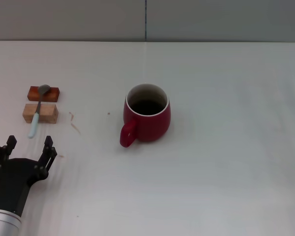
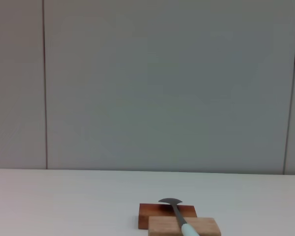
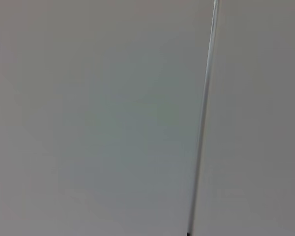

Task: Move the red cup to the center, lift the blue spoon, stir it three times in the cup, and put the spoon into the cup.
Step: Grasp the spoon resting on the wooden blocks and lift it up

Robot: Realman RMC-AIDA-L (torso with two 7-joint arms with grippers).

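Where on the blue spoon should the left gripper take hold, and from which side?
Likely the blue spoon by its pale handle just past the tan block, where it overhangs. The open left gripper sits nearest that end, so come from the front, level with the table.

One red cup (image 1: 147,118), one blue spoon (image 1: 38,112), two wooden blocks: one red block (image 1: 44,93), one tan block (image 1: 40,113).

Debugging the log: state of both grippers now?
Left gripper: jaws open, empty, short of the pale-blue-handled metal spoon.
Right gripper: not in view.
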